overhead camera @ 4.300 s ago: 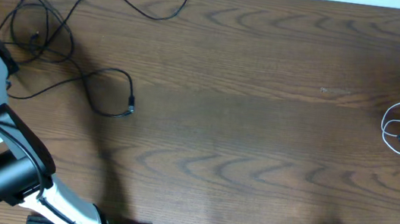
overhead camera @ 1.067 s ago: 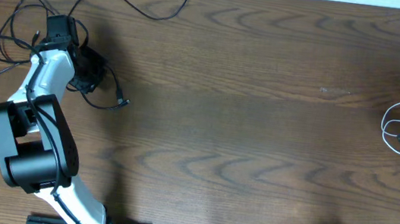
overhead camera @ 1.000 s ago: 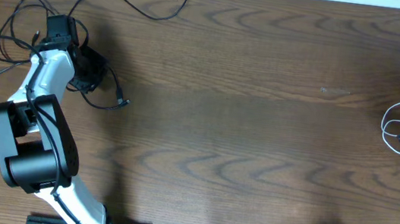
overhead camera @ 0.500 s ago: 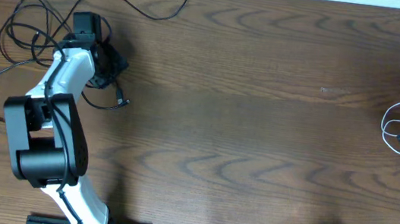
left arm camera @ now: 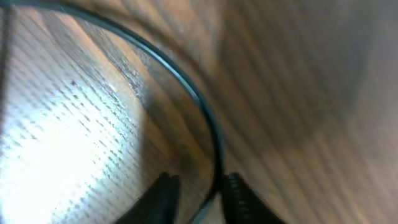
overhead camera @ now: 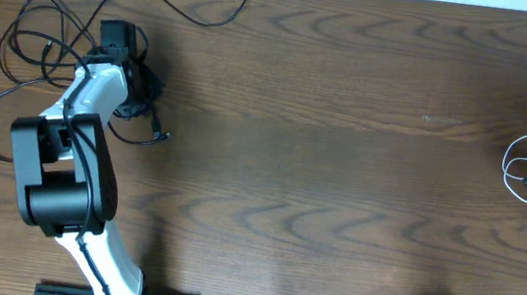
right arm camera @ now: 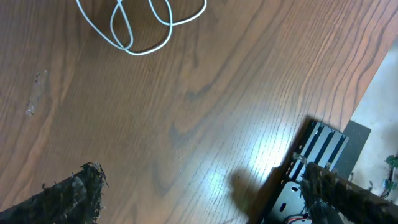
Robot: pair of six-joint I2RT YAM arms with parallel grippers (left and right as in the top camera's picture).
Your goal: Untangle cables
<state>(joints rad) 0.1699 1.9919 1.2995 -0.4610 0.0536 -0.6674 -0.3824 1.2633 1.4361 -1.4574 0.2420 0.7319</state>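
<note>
Near the far left corner of the brown wooden tabletop [overhead camera: 321, 175], the thin black cables [overhead camera: 46, 45] lie in loose, overlapping loops. One end trails along the far edge. The left gripper [overhead camera: 130, 89] sits over the right side of the loops. Its wrist view is blurred, but its fingers [left arm camera: 165, 193] stand apart with a black strand [left arm camera: 205, 112] running between them. At the right edge the thin white cable [overhead camera: 526, 165] lies coiled just beside the right gripper [right arm camera: 202, 174], whose jaws gape wide and hold nothing.
</note>
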